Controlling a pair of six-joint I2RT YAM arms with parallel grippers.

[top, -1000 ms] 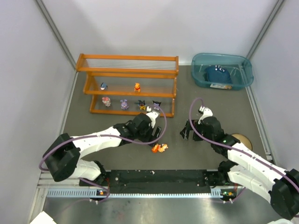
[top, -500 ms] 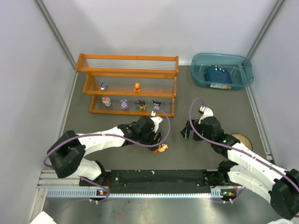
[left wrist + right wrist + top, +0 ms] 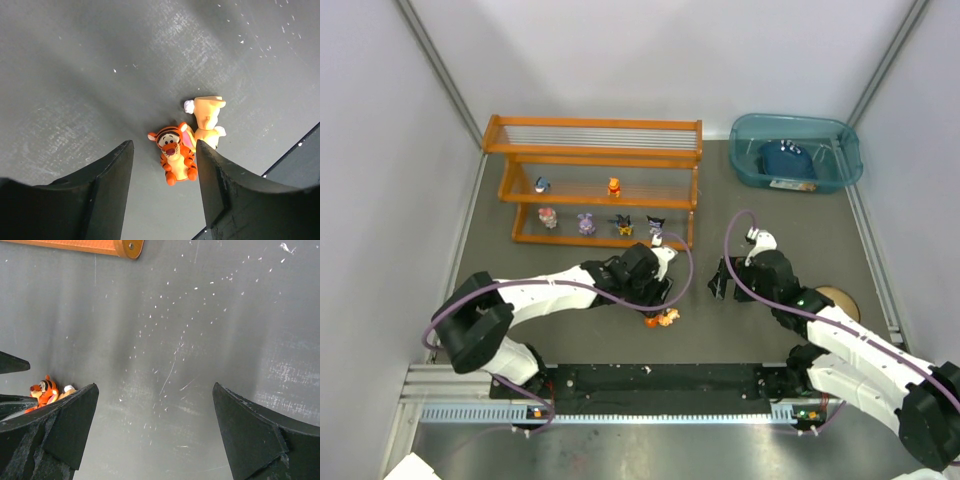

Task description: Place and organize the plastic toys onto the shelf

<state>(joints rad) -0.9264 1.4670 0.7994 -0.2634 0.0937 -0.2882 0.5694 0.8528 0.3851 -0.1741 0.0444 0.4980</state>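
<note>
Two touching toys, one risky grasp
The left tool [image 3: 164,143] hangs spread and empty over the orange tiger toy [image 3: 175,156], which lies on the tabletop [image 3: 75,75] nearer one finger; closing here may also catch or flick the pale toy [image 3: 207,117] touching it, both well apart from the shelf [image 3: 595,150]

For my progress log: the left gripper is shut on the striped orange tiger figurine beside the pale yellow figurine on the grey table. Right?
No. The left wrist view shows the left gripper open, its jaws apart above the striped orange tiger figurine, which lies free beside the pale yellow figurine on the grey table.
</note>
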